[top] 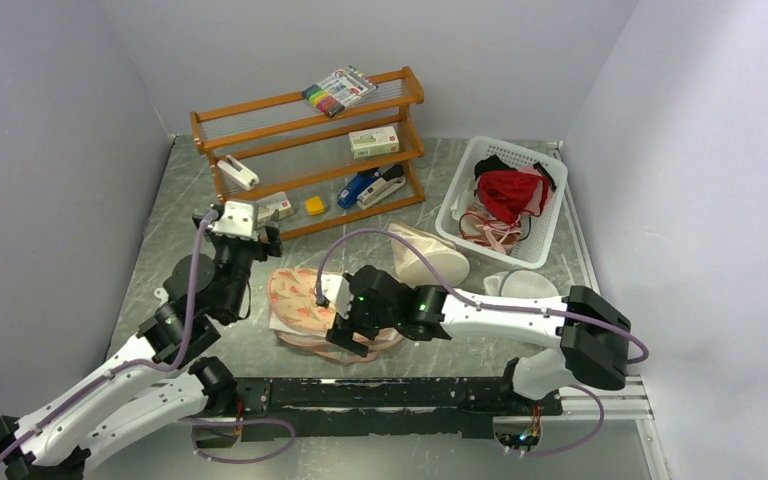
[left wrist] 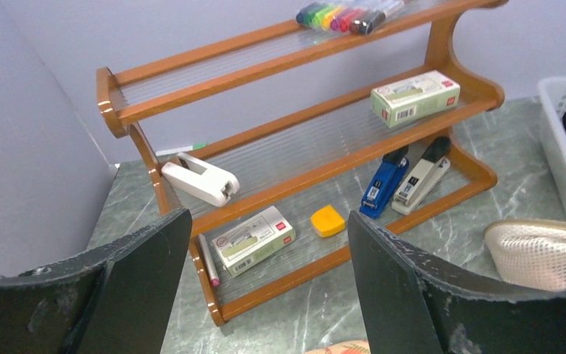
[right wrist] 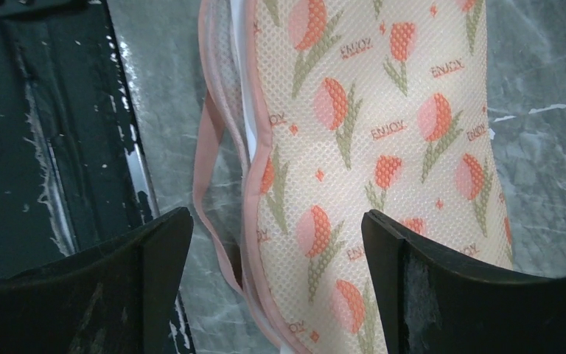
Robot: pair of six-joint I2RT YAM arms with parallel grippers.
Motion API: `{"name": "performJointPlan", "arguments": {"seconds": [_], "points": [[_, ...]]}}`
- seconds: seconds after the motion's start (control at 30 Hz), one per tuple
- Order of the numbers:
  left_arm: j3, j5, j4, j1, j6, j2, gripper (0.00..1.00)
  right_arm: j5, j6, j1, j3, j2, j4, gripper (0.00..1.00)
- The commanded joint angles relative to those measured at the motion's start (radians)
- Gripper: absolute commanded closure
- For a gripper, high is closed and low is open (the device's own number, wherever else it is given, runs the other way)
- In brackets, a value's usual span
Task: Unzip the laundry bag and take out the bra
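The laundry bag (top: pixel 298 303) lies flat on the table in front of the arms, a peach-pink mesh case with orange tulip print. In the right wrist view (right wrist: pixel 383 147) its left edge gapes, the pink trim (right wrist: pixel 205 158) hangs loose, and a strip of white (right wrist: pixel 237 81) shows in the gap; I cannot tell if it is the bra. My right gripper (top: pixel 347 340) (right wrist: pixel 276 284) is open just above the bag's near end, jaws either side of the gaping edge. My left gripper (top: pixel 240 232) (left wrist: pixel 269 295) is open and empty, raised left of the bag, facing the shelf.
A wooden shelf (top: pixel 305 150) with staplers, boxes and markers stands at the back. A white basket (top: pixel 460 185) holding a red garment (top: pixel 508 190) stands back right. A cream cone-shaped object (top: pixel 425 255) (left wrist: pixel 538 251) lies right of the bag. A black rail (top: pixel 400 395) runs along the near edge.
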Motion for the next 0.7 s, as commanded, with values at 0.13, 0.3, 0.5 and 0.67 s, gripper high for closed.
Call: {"name": "performJointPlan", "arguments": {"seconds": [0.13,0.3,0.5,0.67], "points": [[0.046,-0.019,-0.017,0.005,0.016,0.067,0.12,0.151,-0.049,0.073,0.072,0.077,-0.144,0.18],[0.036,-0.015,-0.014,0.005,0.013,0.054,0.12,0.216,-0.043,0.092,0.077,0.114,-0.161,0.22],[0.035,-0.017,-0.018,0.005,0.008,0.056,0.13,0.276,-0.028,0.092,0.070,0.107,-0.156,0.32],[0.041,-0.009,-0.024,0.005,0.003,0.067,0.13,0.305,-0.028,0.093,0.059,0.081,-0.135,0.50]]}}
